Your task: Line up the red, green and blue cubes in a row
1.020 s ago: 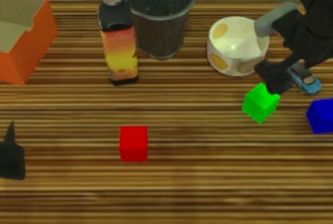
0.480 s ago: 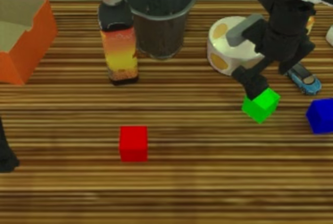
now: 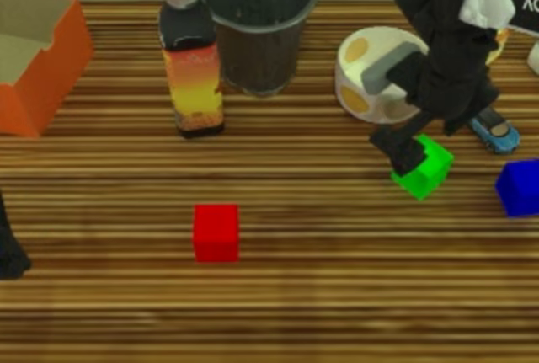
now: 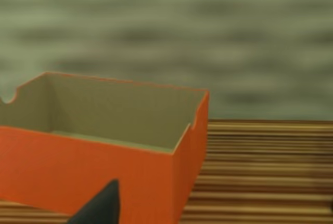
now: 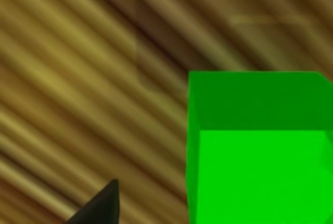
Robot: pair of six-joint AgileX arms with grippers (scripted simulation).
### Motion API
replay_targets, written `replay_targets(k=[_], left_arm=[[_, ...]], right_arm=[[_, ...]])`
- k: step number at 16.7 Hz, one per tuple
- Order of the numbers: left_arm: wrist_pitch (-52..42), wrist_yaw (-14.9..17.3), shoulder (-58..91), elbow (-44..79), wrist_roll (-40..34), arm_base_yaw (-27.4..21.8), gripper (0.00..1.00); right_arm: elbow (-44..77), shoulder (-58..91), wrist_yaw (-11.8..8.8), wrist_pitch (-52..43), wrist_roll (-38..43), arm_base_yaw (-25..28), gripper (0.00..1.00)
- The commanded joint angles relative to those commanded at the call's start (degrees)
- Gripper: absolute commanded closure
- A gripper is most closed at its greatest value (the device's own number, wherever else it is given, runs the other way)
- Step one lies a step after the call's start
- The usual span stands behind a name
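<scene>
Right gripper [image 3: 410, 154] poised directly over the green cube [image 3: 429, 171], far right of the table; whether its fingers are spread or closed cannot be told; red cube [image 3: 216, 232] centre-left, blue cube [image 3: 520, 186] at right edge; step in hand: reaching for green; next, descend and clamp squarely; left arm parked at left edge.

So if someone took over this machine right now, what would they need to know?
Right gripper is low over the green cube, which sits on the table; a grip is not confirmed.
Left gripper is parked at the table's left edge.
Red cube sits mid-table, blue cube at the right edge.
Done: no row yet.
Left: lining up all three cubes.
</scene>
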Motion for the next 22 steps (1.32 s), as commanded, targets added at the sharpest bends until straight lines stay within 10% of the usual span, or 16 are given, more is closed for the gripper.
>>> replay_targets(k=[8, 22], left_arm=[[0.00, 0.00, 0.00, 0.00, 0.00, 0.00, 0.00], [0.00, 0.00, 0.00, 0.00, 0.00, 0.00, 0.00]], right_arm=[[-5.41, 3.13, 0.03, 8.46, 0.14, 0.13, 0.00], [-5.41, 3.13, 0.03, 8.46, 0.14, 0.13, 1.00]])
